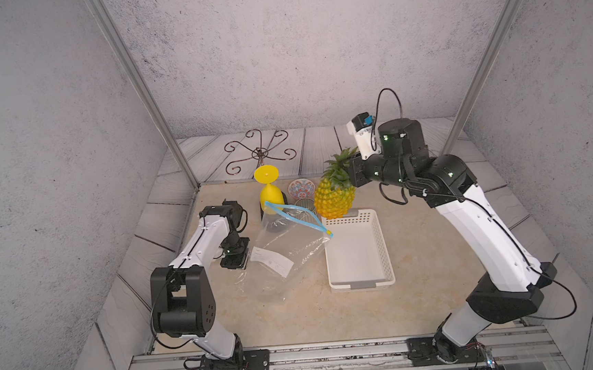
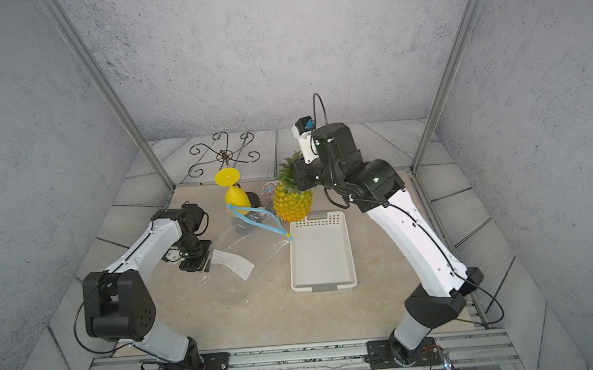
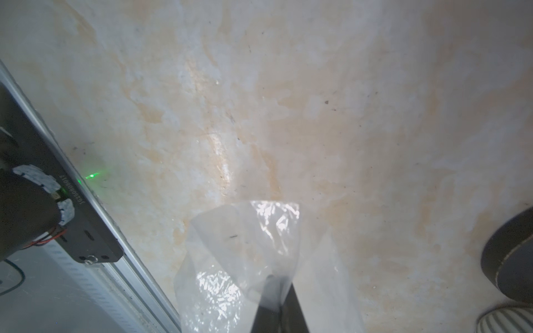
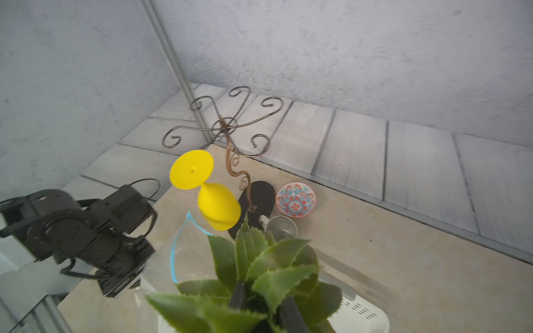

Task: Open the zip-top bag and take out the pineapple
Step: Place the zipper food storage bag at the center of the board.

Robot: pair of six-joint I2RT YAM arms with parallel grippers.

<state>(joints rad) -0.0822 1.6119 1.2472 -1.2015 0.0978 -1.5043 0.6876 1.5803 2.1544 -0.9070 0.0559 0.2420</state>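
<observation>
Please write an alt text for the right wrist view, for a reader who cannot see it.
The right end effector grips a pineapple by its spiky green leaves, close to the camera. Beyond it are an upside-down yellow goblet, a scrolled metal stand, a patterned bowl, a glass cup and the clear bag.

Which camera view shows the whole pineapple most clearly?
Both top views: the pineapple appears nearly whole, body and crown. The right wrist view shows only its green leaves; the left wrist view shows none of it.

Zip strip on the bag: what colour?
Light blue zip strip, clearest in a top view.
</observation>
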